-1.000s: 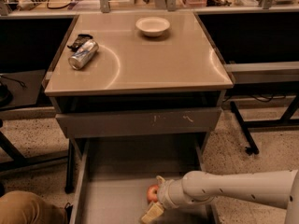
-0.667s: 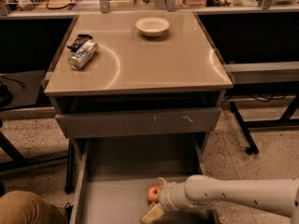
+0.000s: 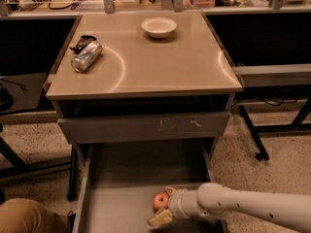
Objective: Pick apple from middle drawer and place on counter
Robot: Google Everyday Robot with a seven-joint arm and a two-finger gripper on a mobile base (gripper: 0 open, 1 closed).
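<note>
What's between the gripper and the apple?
Nothing: in the camera view the gripper is right at the apple, no gap showing, in the middle drawer.

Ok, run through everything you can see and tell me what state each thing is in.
middle drawer: pulled open.
apple: resting on the drawer floor, not yet on the counter.
gripper: down inside the drawer, right at the apple.
soda can: lying on its side on the counter.
white bowl: upright on the counter.
</note>
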